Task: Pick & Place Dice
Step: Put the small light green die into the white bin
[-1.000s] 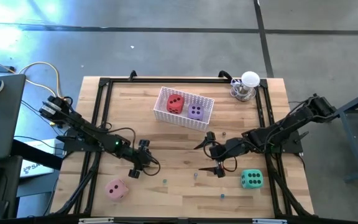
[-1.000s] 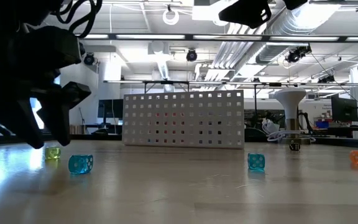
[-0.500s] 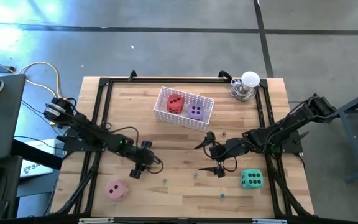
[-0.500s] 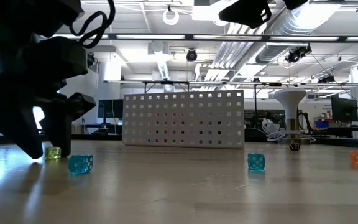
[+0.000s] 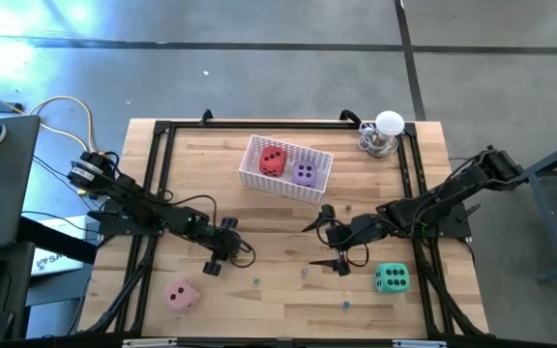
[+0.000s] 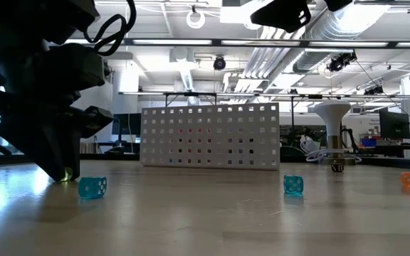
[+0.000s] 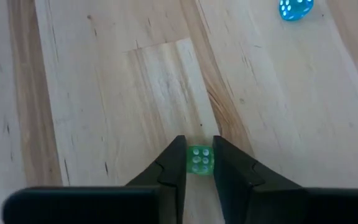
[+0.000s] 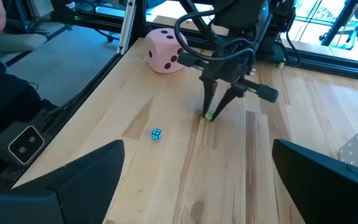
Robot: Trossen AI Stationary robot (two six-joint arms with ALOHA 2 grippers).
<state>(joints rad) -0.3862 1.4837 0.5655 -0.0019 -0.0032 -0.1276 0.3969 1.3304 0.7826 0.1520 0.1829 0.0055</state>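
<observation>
While the pink die (image 5: 181, 294) and green die (image 5: 392, 278) sit near, the left gripper (image 7: 199, 163) is clamped on a tiny green die (image 7: 199, 160). Right gripper (image 5: 329, 244) gapes wide mid-table. Far off, red die (image 5: 273, 160) and purple die (image 5: 304, 174) sit in the basket (image 5: 249, 170).

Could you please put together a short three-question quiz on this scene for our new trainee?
1. True or false: the left pincer is closed around a small green die on the table.
2. Which two large dice lie in the white basket? A) pink and green B) red and purple C) red and pink
3. Fill in: the right pincer stands ____, with the large green die lying beside it on the table.

Key:
1. True.
2. B: the red die and the purple die; the pink die lies on the table.
3. open
</observation>
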